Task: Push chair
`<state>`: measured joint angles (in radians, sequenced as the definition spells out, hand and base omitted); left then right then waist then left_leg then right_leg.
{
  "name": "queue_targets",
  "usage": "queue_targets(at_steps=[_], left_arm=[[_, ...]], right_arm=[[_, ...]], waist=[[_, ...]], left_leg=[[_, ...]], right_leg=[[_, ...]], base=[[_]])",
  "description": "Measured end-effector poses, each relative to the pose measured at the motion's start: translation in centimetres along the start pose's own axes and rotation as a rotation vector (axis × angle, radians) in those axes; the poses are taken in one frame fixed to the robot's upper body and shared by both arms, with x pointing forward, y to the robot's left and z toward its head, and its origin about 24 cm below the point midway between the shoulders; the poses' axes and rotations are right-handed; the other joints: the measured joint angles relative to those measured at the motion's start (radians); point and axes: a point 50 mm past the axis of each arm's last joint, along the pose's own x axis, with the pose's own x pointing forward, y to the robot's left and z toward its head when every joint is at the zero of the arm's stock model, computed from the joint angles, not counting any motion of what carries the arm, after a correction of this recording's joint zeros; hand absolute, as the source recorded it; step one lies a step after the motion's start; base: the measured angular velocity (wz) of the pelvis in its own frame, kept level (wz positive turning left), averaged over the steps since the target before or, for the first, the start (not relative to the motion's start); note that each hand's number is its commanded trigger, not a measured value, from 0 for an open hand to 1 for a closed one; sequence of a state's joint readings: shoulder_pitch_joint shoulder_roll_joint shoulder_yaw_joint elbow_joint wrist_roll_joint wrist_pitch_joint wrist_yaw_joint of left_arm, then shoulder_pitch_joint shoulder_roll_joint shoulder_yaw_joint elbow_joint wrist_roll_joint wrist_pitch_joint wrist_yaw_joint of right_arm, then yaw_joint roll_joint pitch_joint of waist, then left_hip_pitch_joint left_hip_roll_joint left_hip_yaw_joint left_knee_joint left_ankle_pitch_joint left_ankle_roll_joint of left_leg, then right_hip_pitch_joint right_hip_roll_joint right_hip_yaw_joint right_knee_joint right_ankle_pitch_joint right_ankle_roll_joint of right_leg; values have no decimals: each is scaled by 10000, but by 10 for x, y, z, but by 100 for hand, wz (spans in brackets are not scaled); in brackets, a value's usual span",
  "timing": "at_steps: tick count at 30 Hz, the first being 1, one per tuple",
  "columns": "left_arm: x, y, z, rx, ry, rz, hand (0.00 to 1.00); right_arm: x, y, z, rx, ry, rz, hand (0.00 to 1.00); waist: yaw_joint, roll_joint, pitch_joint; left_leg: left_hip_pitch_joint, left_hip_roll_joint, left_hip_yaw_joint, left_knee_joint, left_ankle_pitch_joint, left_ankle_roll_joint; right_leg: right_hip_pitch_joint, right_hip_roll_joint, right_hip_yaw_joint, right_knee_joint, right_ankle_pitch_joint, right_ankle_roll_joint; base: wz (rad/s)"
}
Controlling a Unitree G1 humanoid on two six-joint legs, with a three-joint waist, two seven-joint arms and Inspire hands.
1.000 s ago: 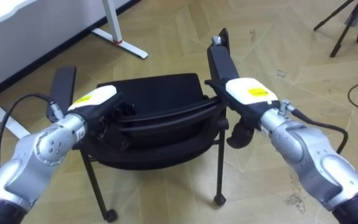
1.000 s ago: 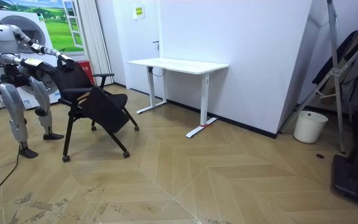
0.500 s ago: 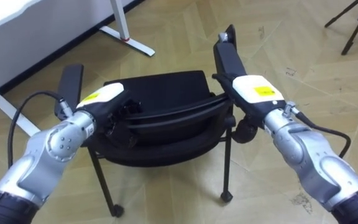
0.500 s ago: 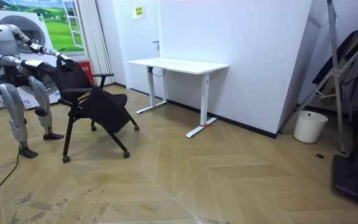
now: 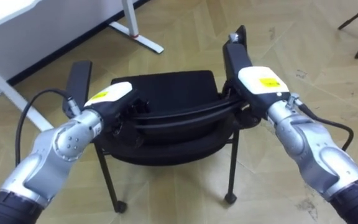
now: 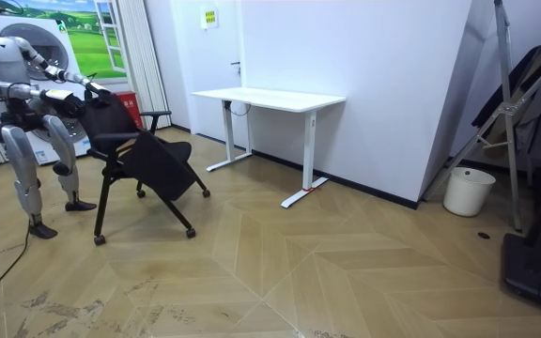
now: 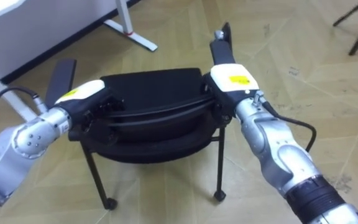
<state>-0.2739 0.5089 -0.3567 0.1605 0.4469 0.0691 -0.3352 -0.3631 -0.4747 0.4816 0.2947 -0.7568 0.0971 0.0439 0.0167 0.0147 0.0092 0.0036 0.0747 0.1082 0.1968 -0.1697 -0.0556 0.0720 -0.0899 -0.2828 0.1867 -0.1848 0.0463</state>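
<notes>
Room view: the robot stands at the far left on the wooden floor, right behind the black chair. The white desk is well apart from it, off to the room view's right against the wall. The chair sits on the same patch of floor as a second ago, so I judge that the push has hardly begun.

In the eye views the whole picture has slid a little. The desk's foot and the chair shift together, which I put down to the robot's head moving and not to the chair rolling.

Both arms stay stretched out to the backrest. The left hand lies on the top edge at its left end, and the right hand at its right end by the armrest. The left hand clasps the rail; whether the right clasps it or only presses on it, I cannot tell.
</notes>
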Motion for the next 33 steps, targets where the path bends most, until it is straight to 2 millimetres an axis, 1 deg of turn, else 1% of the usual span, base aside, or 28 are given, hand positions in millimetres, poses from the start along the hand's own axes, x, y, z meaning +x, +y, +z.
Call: queue_targets(at_steps=[1, 7, 20, 23, 25, 27, 29, 31, 32, 33], left_arm=[[0, 0, 1, 11, -25, -4, 100], [0, 1, 2, 42, -71, 24, 100], [1, 2, 2, 106, -68, 36, 100], [1, 2, 2, 180, -73, 52, 100], [1, 2, 2, 227, -95, 50, 100], [3, 3, 2, 277, -145, 55, 100], [5, 5, 4, 337, -193, 102, 100], [11, 7, 2, 303, -162, 51, 100], [13, 7, 2, 316, -161, 1, 100], [18, 6, 1, 356, -132, -115, 100]], right_arm=[[0, 0, 0, -58, 3, -33, 100], [0, 0, 0, -129, 8, -93, 100], [0, 1, -2, -152, -25, -218, 100], [0, 2, -2, -106, -13, -214, 100], [1, 5, -2, -80, 24, -209, 100], [1, 6, -4, -97, 52, -235, 100], [1, 5, -5, -114, 67, -275, 100], [4, 5, -9, 18, 127, -262, 100], [5, 7, -10, 44, 185, -239, 100], [7, 10, -11, 75, 290, -194, 100]], waist=[[1, -7, 5], [0, -44, 28], [-113, -56, 36], [-94, -92, 59], [-128, -158, 100], [-125, -191, 120], [-130, -226, 143], [-126, -255, 168], [-134, -269, 177], [-90, -290, 200]], left_leg=[[0, -1, -26, -16, 0, 0], [-24, 0, -44, -23, 0, -1], [-111, 0, -150, 23, 1, -2], [-86, -1, -167, 24, 1, -2], [-64, -1, -275, 57, 2, -3], [-122, 7, -295, 130, 1, -3], [-350, 18, -297, 432, -1, -4], [-652, 71, -293, 952, -2, -5], [-703, 86, -278, 1096, -4, -6], [-805, 159, -213, 1442, -26, -34]], right_leg=[[14, 0, -63, -2, 0, 0], [9, 3, -116, -15, 0, 0], [13, 1, -218, -15, 0, 0], [49, 1, -222, -15, 0, 0], [141, -2, -367, -10, -1, 2], [130, -8, -465, 11, -4, 5], [55, -13, -461, 51, -4, 4], [-32, -11, -478, 200, -7, 0], [-15, -8, -477, 233, -21, -25], [-29, -2, -471, 443, -114, -145]], base=[[8], [1], [2], [2], [13], [9], [6], [8], [7], [10]])
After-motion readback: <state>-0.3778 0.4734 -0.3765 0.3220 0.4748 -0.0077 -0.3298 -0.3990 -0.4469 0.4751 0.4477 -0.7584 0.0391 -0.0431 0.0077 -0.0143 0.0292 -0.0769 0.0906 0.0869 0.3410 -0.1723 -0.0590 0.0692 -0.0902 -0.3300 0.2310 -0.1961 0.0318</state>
